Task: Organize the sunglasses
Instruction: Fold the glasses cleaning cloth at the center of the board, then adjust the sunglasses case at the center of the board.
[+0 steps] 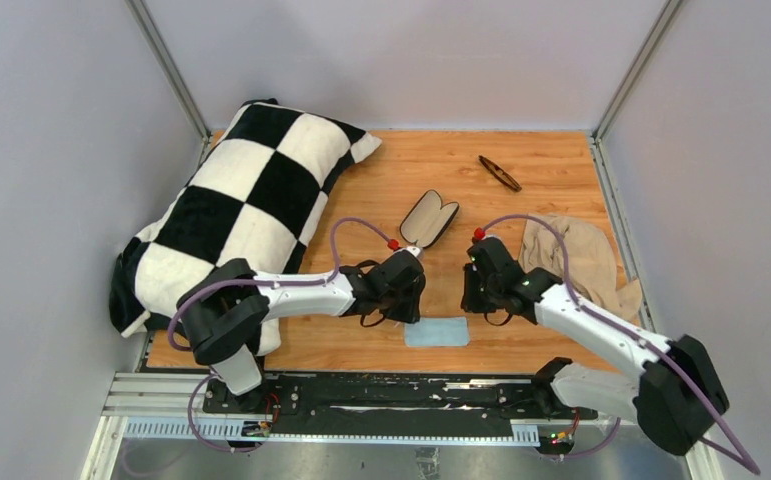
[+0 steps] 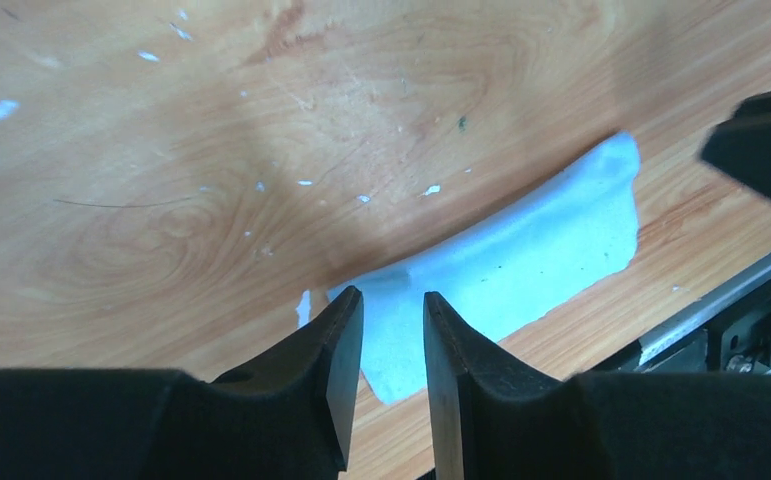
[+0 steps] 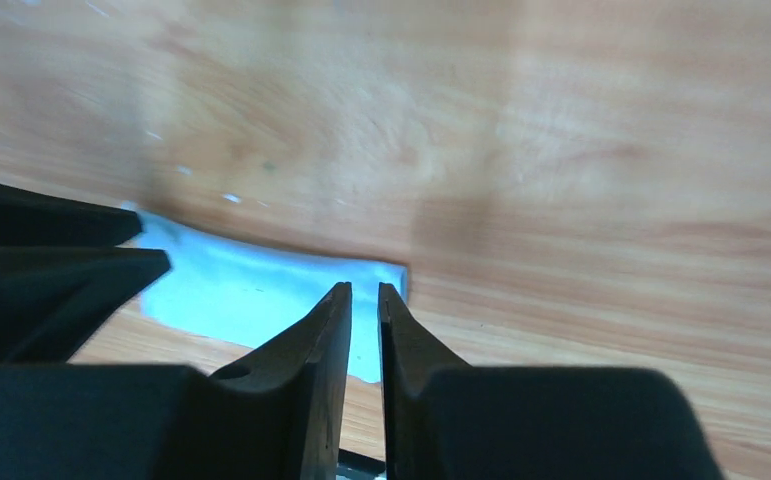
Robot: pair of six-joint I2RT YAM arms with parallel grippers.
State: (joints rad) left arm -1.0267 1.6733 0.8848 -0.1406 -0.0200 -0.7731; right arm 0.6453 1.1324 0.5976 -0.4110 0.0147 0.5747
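The sunglasses (image 1: 499,172) lie folded on the far right of the wooden table, well away from both grippers. The black case (image 1: 430,218) lies open with its beige lining up, mid-table. A light blue cloth (image 1: 437,332) lies flat near the front edge. My left gripper (image 1: 406,314) hovers at its left end, jaws a little apart and empty; the cloth (image 2: 521,260) shows beyond the tips (image 2: 393,295). My right gripper (image 1: 474,307) hovers at the cloth's right end (image 3: 251,290), jaws (image 3: 364,288) a narrow crack apart and empty.
A large black-and-white checkered pillow (image 1: 251,200) fills the left side. A beige fabric (image 1: 573,255) lies crumpled at the right, beside my right arm. The black base rail (image 1: 361,395) runs along the near edge. Grey walls enclose the table.
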